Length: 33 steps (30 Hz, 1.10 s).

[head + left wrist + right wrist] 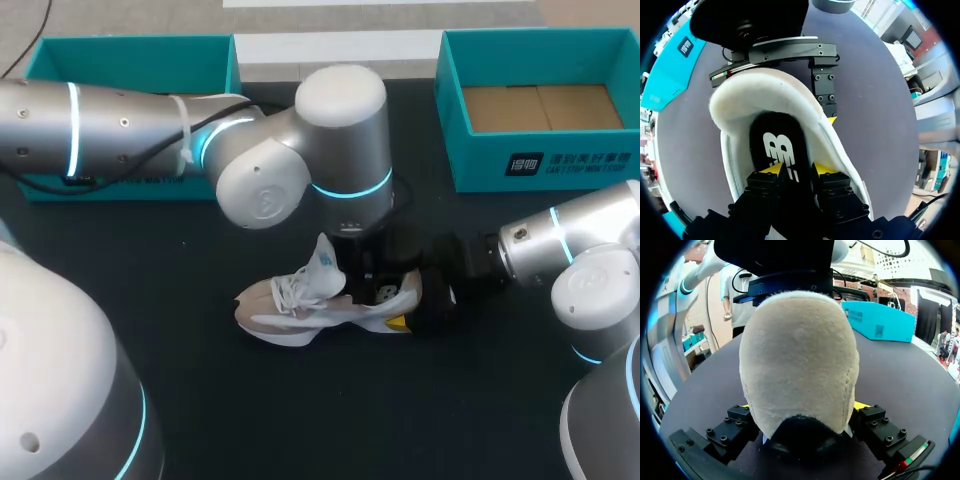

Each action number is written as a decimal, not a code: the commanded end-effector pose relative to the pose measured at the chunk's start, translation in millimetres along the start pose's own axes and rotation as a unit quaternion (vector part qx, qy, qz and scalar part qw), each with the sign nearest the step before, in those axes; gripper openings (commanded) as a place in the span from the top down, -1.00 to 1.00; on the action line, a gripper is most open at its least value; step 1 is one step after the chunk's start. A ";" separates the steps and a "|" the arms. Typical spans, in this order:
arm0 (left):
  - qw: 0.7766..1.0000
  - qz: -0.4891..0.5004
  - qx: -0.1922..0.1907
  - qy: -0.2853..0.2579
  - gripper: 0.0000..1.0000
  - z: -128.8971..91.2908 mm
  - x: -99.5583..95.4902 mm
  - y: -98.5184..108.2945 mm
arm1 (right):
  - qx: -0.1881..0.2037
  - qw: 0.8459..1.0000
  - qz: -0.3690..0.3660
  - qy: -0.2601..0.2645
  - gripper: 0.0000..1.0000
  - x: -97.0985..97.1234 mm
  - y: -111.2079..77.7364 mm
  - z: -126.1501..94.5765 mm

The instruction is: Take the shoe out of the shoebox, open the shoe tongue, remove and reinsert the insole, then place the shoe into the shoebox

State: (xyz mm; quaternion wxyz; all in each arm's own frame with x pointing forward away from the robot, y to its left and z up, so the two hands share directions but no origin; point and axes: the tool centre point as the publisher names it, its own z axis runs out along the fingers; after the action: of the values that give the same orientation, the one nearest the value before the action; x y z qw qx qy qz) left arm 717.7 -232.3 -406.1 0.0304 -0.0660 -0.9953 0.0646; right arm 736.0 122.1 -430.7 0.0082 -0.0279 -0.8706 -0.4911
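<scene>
Head view shows you the shoe [310, 305] lying at centre, toe toward 9 o'clock. Your left gripper [797, 170] sits inside it on the insole [777, 145]; you cannot tell whether it grips. Your right gripper [802, 407], jaws wide, clamps the shoe at 3 o'clock.

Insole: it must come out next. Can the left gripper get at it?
Likely yes: the left gripper is inside the open collar of the shoe, right over the insole, with nothing covering it.

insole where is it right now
In the left wrist view the insole lies inside the shoe, right under the left gripper. The shoe sits mid-table, its heel held by the right gripper.
</scene>
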 end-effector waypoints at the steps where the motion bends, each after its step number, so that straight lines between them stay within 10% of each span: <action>1: 0.999 -0.006 -0.023 -0.031 0.35 30.8 -0.5 2.8 | 0.002 1.000 0.001 -0.001 1.00 -1.9 -3.3 5.8; 8: 0.997 -0.023 -0.039 -0.058 1.00 48.5 -8.9 10.5 | 0.002 1.000 0.001 -0.001 1.00 -1.9 -3.3 5.8; 24: 0.992 -0.041 -0.043 -0.108 1.00 23.8 -24.8 27.5 | 0.002 1.000 0.001 -0.001 1.00 -1.9 -3.3 5.8; 33: 0.998 -0.046 -0.007 -0.048 1.00 2.8 -22.6 28.2 | 0.002 1.000 0.001 -0.001 1.00 -1.9 -3.3 5.8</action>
State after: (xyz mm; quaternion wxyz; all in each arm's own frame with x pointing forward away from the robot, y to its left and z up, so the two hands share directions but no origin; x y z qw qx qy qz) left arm 731.6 -221.6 -406.4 -0.0404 -0.0129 -0.9981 0.0439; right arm 737.0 122.8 -430.1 0.0085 -0.0286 -0.8704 -0.4915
